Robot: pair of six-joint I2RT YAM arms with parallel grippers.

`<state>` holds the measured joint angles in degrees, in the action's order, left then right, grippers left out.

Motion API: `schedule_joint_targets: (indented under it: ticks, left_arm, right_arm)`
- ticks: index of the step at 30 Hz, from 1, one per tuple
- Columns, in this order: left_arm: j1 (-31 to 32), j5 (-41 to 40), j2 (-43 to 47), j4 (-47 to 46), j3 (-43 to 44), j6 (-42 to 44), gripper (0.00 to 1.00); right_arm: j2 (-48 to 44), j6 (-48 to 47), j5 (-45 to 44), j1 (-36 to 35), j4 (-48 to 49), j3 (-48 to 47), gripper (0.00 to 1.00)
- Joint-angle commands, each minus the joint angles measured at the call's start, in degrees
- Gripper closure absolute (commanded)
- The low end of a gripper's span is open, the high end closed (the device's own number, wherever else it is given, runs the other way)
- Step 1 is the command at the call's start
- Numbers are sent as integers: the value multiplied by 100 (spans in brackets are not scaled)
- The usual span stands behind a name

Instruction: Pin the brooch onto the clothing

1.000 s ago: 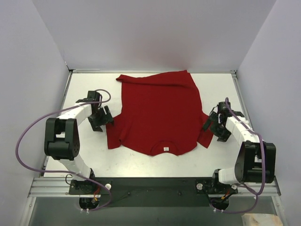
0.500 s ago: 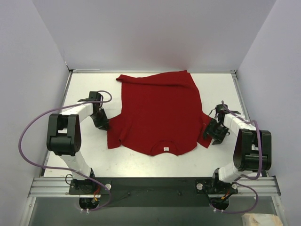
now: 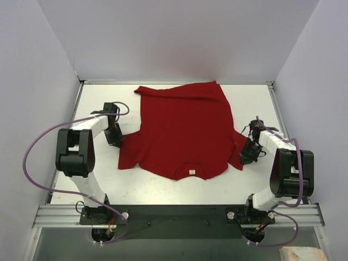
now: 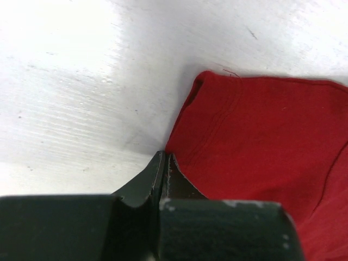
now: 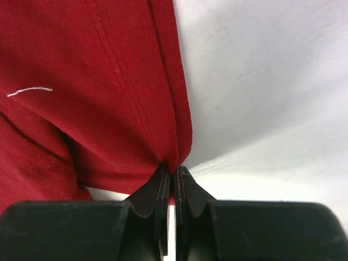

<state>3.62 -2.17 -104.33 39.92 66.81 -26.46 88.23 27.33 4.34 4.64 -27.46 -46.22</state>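
Note:
The clothing [image 3: 185,130], a red T-shirt, lies spread on the white table [image 3: 163,187] with its collar and small white label [image 3: 191,172] toward the near edge. My left gripper [image 3: 116,141] sits at the shirt's left sleeve. In the left wrist view its jaws [image 4: 165,156] are shut, with the red sleeve edge [image 4: 217,125] caught at their tips. My right gripper [image 3: 246,156] is at the right sleeve. The right wrist view shows it [image 5: 174,169] shut on a fold of the hemmed sleeve [image 5: 136,87]. The brooch is out of view.
Pale walls [image 3: 49,81] close in the table on the left, back and right. A black rail [image 3: 179,215] with the arm bases runs along the near edge. Purple cables [image 3: 32,152] loop beside both arms.
Both grippers have shut, each on a sleeve of the shirt. The left sleeve has been drawn a little to the left. The right gripper has moved slightly toward the near edge.

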Motion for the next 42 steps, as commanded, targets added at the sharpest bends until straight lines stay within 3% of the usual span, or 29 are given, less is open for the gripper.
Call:
schedule_joint_targets:
  ticks: [1,11,22,26,27,28,29,30,33,36,42]
  left_arm:
    - [-54,-467,-8,340,359,211,100]
    - [-177,-872,-87,719,860,571,100]
    - [-168,-1381,-465,1307,1651,905,99]
    - [-160,-1452,-333,1290,1634,923,75]
    - [-160,-1452,-246,1281,1634,932,68]
    - [-142,-1461,-202,1255,1634,941,64]
    - [-125,-1513,-167,1255,1643,949,58]
    - [-107,-1549,-79,1255,1651,949,47]
    - [24,-1619,79,1299,1722,1011,41]
    - [358,-1637,281,1343,1818,1064,40]
    - [1535,-1129,738,1063,1731,924,39]
  right_arm:
    - [-472,-70,-407,72,-453,-133,100]
    - [-789,-149,-943,133,-550,-212,100]
    - [-710,-272,-883,133,-550,-265,99]
    - [-745,-351,-698,142,-550,-388,89]
    - [-763,-369,-680,133,-558,-406,78]
    - [-780,-386,-689,133,-558,-440,75]
    - [-798,-387,-680,133,-567,-450,53]
    - [-850,-404,-732,107,-593,-476,45]
    - [-1087,-421,-917,-16,-620,-520,33]
    - [-1263,-518,-1180,-437,-664,-625,28]
    - [-1273,-650,-971,-1790,-761,-1038,27]
